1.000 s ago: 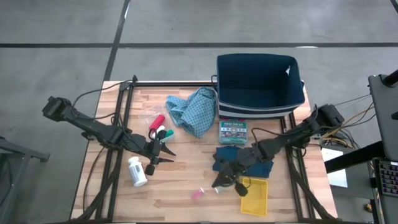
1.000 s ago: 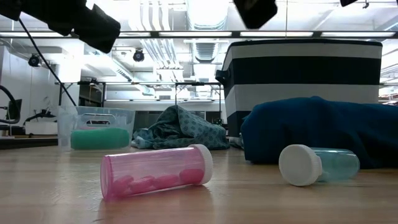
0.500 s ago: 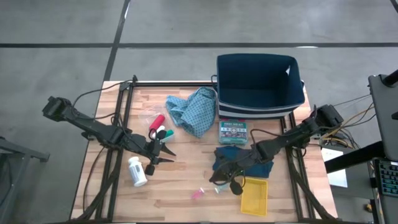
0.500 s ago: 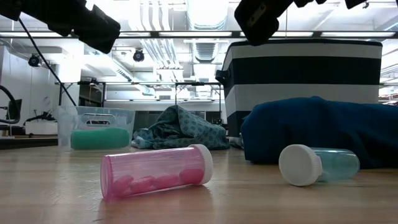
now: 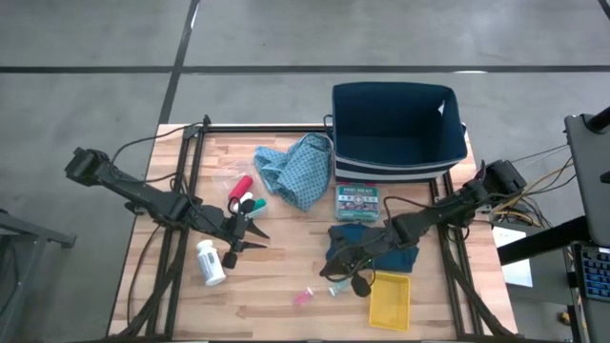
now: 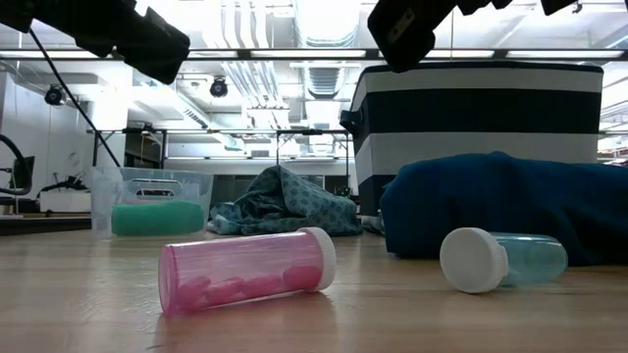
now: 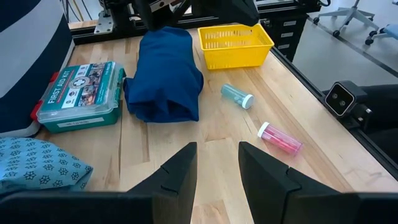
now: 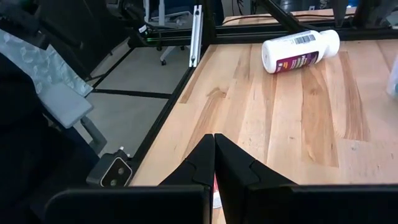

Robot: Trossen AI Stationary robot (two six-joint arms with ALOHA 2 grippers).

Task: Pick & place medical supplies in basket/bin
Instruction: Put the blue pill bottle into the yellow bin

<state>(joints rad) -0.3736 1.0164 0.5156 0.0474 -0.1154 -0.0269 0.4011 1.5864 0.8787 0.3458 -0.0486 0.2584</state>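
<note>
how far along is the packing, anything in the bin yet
Nothing looks done: the navy bin looks empty. Nothing is in hand; the right gripper is shut and empty above the pink vial, and the left gripper waits, slightly open. Left: white pill bottle, patterned cloth, dark blue cloth, first aid kit.

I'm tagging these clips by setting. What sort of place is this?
Most likely a robotics lab or workshop: a wooden bench on a metal frame, exposed ceiling ducts and strip lights in the low view, and office chairs beyond the table.
</note>
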